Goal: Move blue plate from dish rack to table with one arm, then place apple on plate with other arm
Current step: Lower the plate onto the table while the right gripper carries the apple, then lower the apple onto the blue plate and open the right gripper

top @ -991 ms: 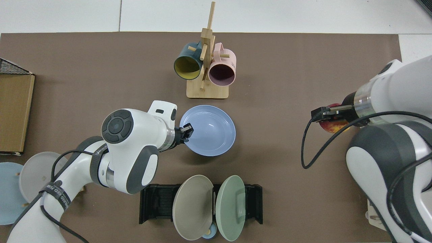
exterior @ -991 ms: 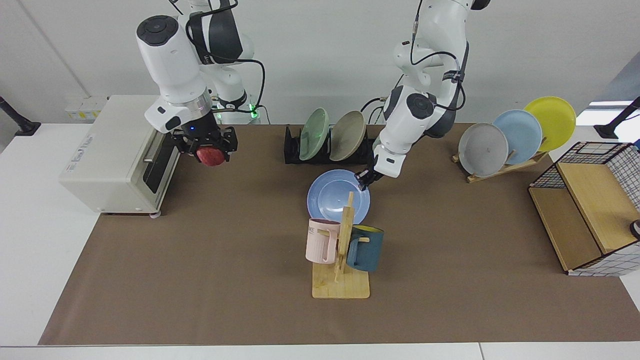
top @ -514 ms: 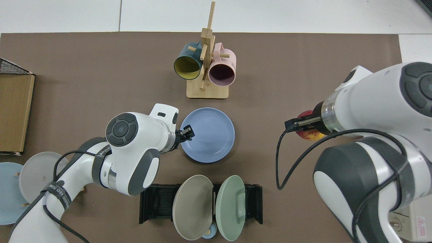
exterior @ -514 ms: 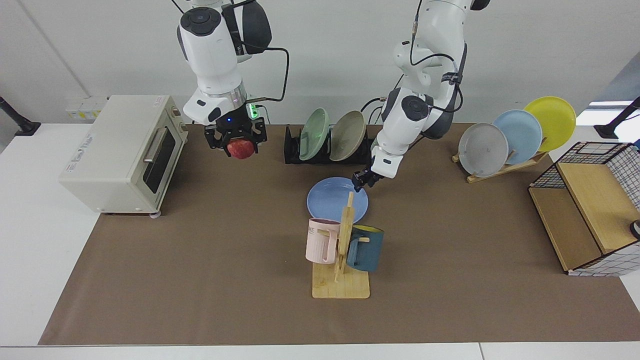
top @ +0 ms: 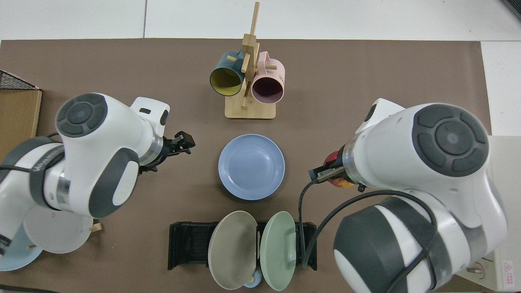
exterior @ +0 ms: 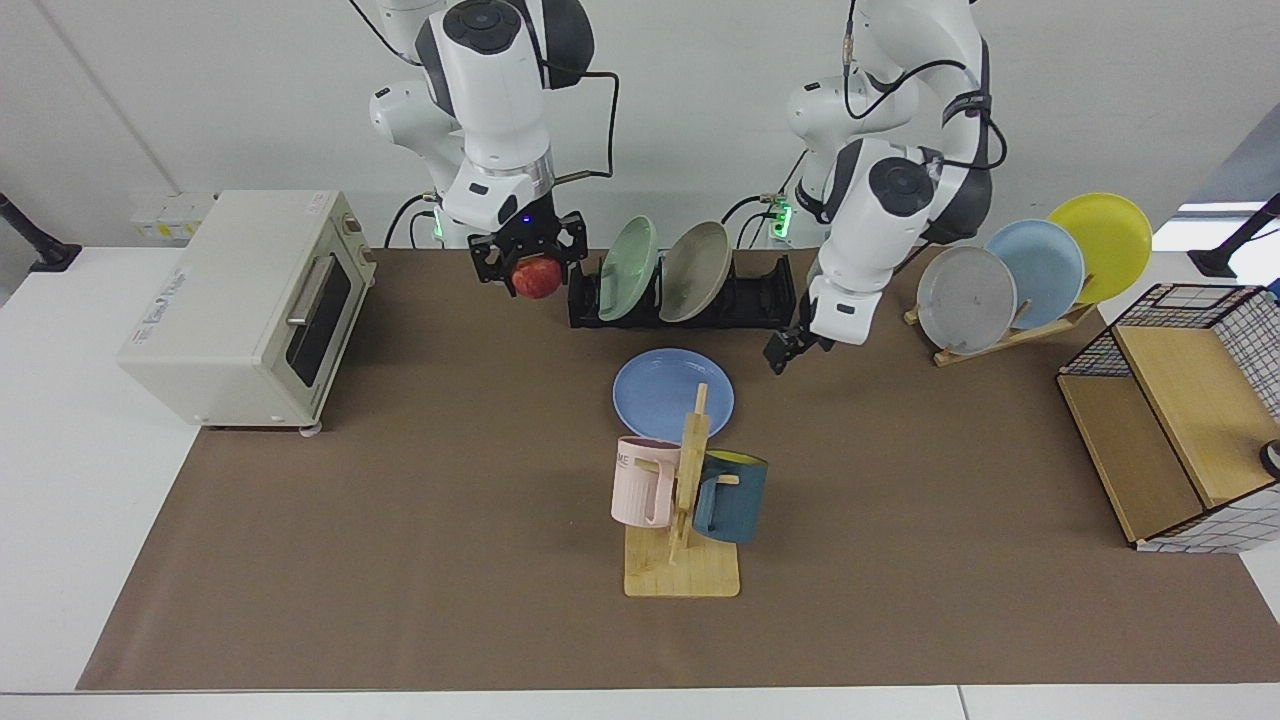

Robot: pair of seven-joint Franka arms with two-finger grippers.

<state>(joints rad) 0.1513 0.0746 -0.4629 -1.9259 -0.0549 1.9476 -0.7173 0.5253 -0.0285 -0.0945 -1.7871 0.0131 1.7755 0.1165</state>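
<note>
Right gripper (exterior: 530,266) clamped on apple (exterior: 537,279), raised beside dish rack (exterior: 760,297). Left gripper (exterior: 783,352) apart from blue plate (exterior: 660,388); finger state not discernible. Plate flat on table (exterior: 400,520), behind mug tree (exterior: 685,500).

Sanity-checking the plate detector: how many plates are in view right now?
6. The blue plate lies flat on the mat; green and beige stand in the dish rack; grey, pale blue and yellow lean on the wooden stand. More may be hidden.
</note>
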